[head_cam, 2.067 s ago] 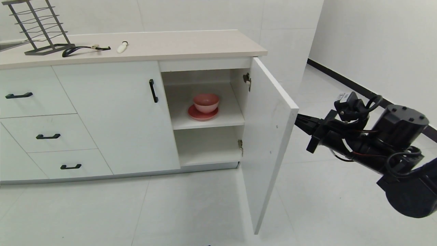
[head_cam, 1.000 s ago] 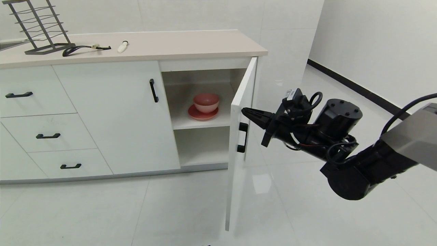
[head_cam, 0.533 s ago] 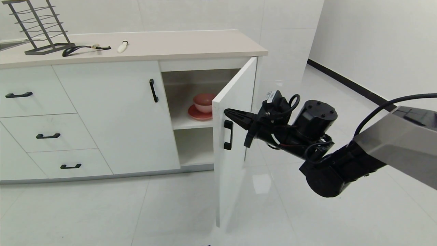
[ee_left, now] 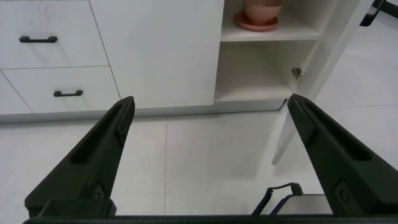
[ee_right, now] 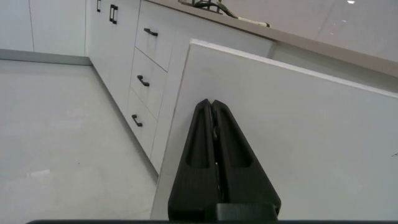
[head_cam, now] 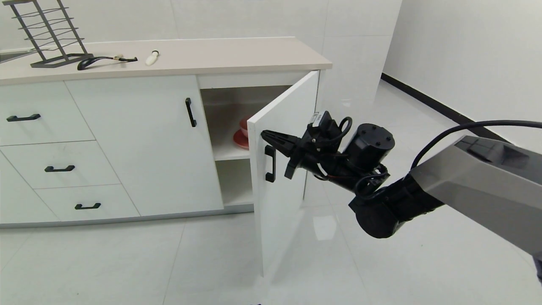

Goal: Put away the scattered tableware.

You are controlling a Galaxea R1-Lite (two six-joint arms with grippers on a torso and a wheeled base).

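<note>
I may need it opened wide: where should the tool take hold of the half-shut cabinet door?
By its black handle, a vertical bar near the free edge of the door. Come from the outer face, closing sideways across the bar: it stands off the panel.

The cabinet shelf (head_cam: 232, 155) carries a red plate (head_cam: 240, 140).

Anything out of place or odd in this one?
A black utensil and a white utensil lie loose on the counter beside the rack, not in the cabinet. Nothing spilled or damaged.
</note>
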